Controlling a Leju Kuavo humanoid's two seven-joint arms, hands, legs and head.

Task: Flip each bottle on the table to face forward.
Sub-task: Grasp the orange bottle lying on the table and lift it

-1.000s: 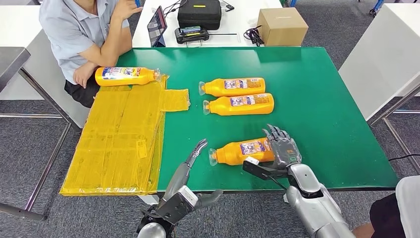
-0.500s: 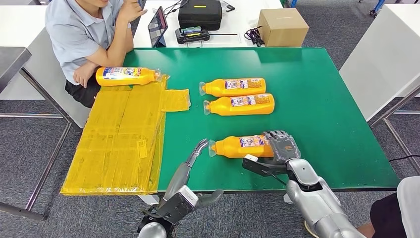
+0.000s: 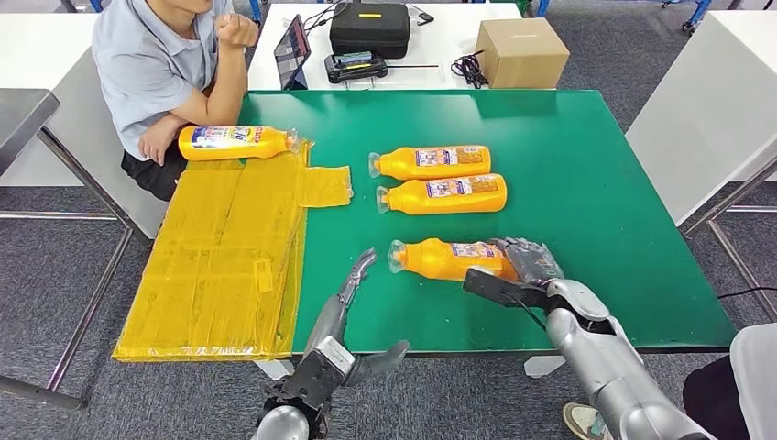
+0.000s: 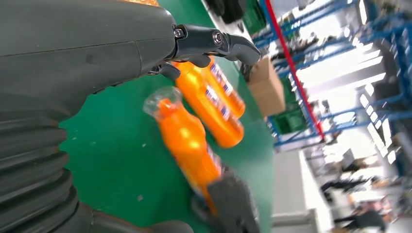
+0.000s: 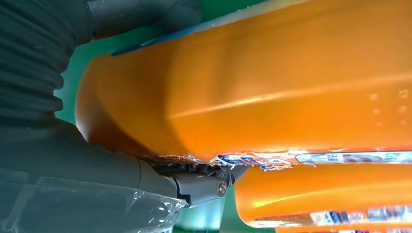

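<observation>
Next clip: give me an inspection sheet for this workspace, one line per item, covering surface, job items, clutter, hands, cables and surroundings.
Surface: green table top, with a yellow taped sheet lying flat on its left part.
Job's things: four orange plastic bottles lying on their sides; nearest bottle in the right hand, a side-by-side pair mid-table, one far-left bottle by a seated person.
Clutter: nothing seen on the green top.
Hands: right hand grips the nearest bottle's base; left hand open, beside its cap.
Cables: black cables on the white table behind.
Surroundings: cardboard box, black case, tablet, grey carpet.
</observation>
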